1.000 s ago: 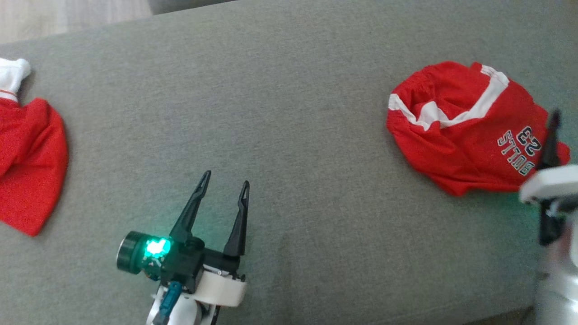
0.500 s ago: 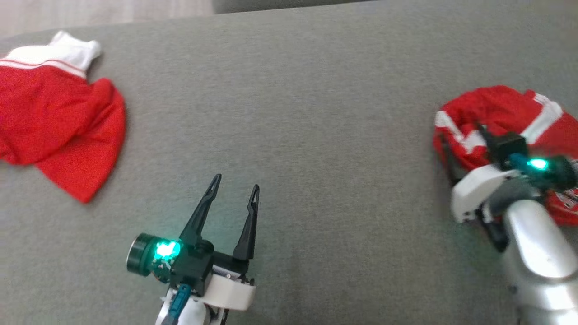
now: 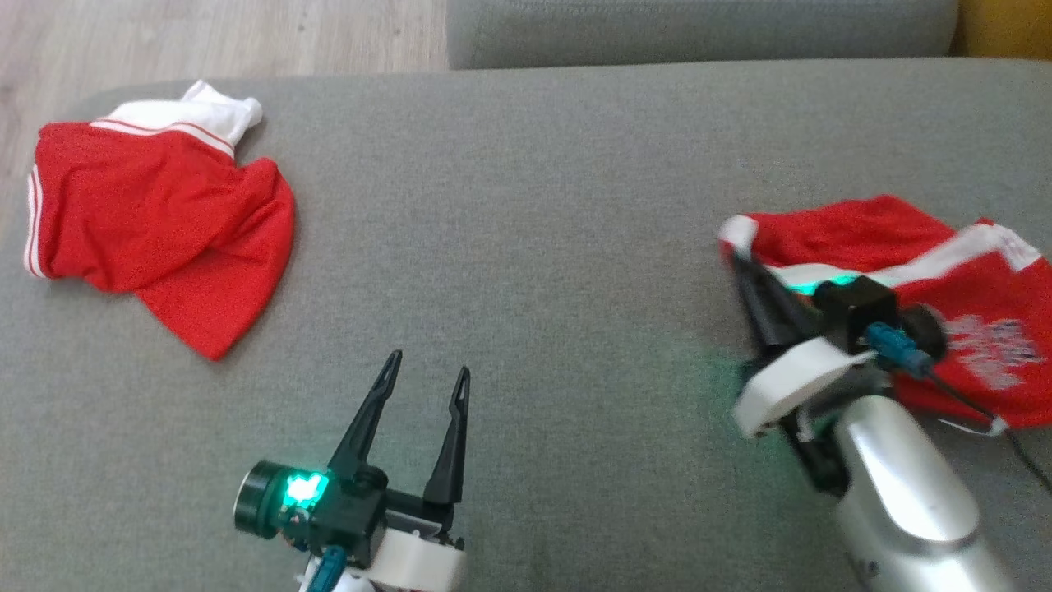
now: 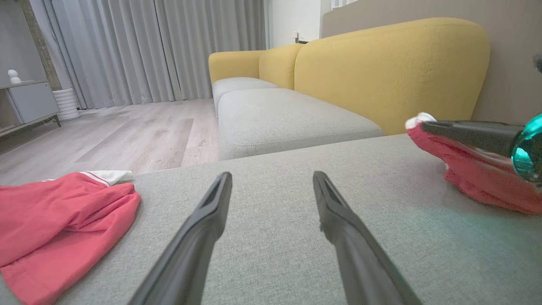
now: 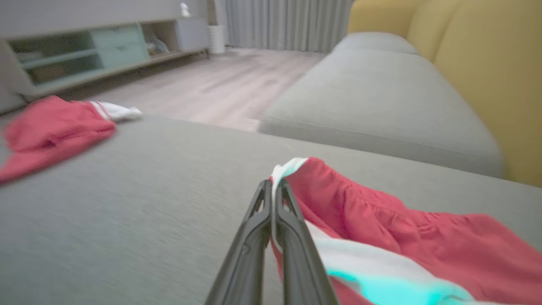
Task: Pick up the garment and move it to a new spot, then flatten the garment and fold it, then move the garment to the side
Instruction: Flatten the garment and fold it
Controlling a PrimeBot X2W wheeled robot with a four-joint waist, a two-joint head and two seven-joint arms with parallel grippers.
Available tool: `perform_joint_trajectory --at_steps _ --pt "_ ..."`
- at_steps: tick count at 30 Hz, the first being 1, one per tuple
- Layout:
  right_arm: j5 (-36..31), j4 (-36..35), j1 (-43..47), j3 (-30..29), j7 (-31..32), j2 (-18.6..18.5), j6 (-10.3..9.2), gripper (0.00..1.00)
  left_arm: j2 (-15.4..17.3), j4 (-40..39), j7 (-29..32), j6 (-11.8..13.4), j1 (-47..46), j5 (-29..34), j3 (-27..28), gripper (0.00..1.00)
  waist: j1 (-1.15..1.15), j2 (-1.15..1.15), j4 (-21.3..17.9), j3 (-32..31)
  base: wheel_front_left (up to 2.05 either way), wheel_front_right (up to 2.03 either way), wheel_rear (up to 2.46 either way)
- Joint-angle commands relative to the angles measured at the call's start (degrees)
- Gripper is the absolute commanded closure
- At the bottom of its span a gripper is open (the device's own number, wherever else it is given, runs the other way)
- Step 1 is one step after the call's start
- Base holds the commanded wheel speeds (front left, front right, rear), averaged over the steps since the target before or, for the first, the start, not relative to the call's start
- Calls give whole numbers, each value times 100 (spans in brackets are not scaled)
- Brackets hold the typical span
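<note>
The garment (image 3: 904, 247) is red with white stripes and lettering, lying at the right of the grey cushion (image 3: 534, 205). My right gripper (image 3: 735, 251) is shut on the garment's white-trimmed left edge. In the right wrist view the two fingers (image 5: 273, 184) are pressed together with the garment's (image 5: 381, 220) hem pinched between them. My left gripper (image 3: 429, 363) stands open over bare cushion near the front, holding nothing. The left wrist view shows its fingers (image 4: 273, 176) spread apart, with the garment (image 4: 474, 178) and the right gripper (image 4: 427, 125) off to the right.
A second red garment (image 3: 164, 222) with a white band lies crumpled at the cushion's far left. Beyond the cushion are a grey seat (image 4: 275, 118), a yellow sofa back (image 4: 381, 72) and wooden floor (image 3: 205, 41).
The head camera has shifted. My right gripper has come down onto the garment's left edge and shut on it, and the cloth is now drawn out flatter. The left gripper has stayed open.
</note>
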Motion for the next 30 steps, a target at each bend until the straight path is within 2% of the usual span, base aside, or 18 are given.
perform_joint_trajectory --at_steps 1,4,7,11,15,16,17,18,21,25,27,30 --pt "360 -372 -111 353 -115 71 -4 100 -26 -182 -46 17 -64 -8 209 0 1 0 -12 -95 0 0 0" --pt "1307 -1050 -73 998 -143 -28 -4 100 -18 -206 -46 13 18 13 273 0 1 0 -62 -188 0 0 0" --pt "2045 -1803 39 1427 -53 -359 -4 100 -12 -236 -46 5 85 28 330 0 1 0 -108 -231 0 0 0" --pt "2353 -2103 564 1508 506 -999 -4 100 -14 -277 -46 -21 106 66 338 0 1 0 -113 -203 0 0 0" --pt "2584 -2101 1192 1636 900 -1364 -4 100 -16 -294 -46 -87 67 69 324 0 1 0 -150 -123 0 0 0" --pt "2601 -2084 1296 1622 918 -1392 -4 84 -13 -291 -46 -113 48 71 326 0 1 0 -185 -100 0 0 0" --pt "2595 -2081 1380 1645 941 -1411 -4 25 -9 -286 -46 -149 21 67 325 0 1 0 -222 -77 0 0 0" --pt "2605 -2093 1450 1654 949 -1409 -4 0 -2 -280 -46 -199 -9 60 317 0 1 0 -266 -60 0 0 0" --pt "2705 -2266 1598 1652 891 -1414 -4 0 43 -250 -46 -399 -117 27 282 0 1 0 -412 -15 0 0 0" --pt "2688 -2450 1682 1348 707 -1514 -4 0 131 -250 -46 -745 -315 -80 198 0 1 0 -645 30 0 0 0" --pt "2681 -2508 1734 1217 672 -1528 -4 0 110 -146 -46 -912 -379 -406 171 0 1 0 -749 41 0 0 0" --pt "2684 -2561 1797 1094 662 -1518 -4 0 82 189 -46 -1062 -534 -1215 -54 0 1 0 -892 69 0 0 0"
